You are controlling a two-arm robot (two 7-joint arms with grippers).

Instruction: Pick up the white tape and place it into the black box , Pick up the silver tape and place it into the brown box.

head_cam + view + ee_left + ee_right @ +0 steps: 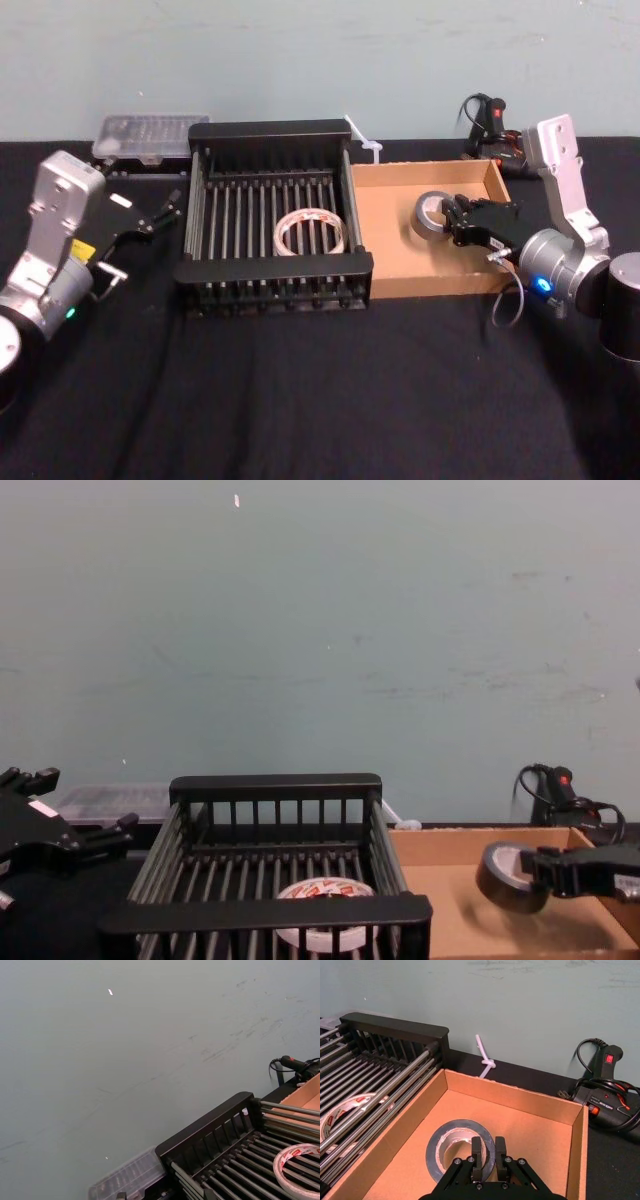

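Right gripper (488, 1159) over the brown box (390, 225), jaws clenched on the rim of the silver tape (432, 216), held tilted above the floor. Best lowered before release, clear of the walls. Left gripper (150, 215) parked left of the black box (275, 270), jaws released; white tape (311, 233) lying inside.

Blk slatted crate (272, 270) – tan tray (385, 235) – white/red tape (310, 232).

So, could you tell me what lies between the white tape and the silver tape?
In the head view, the black box's barred side wall and the brown box's left wall separate the white tape from the silver tape.
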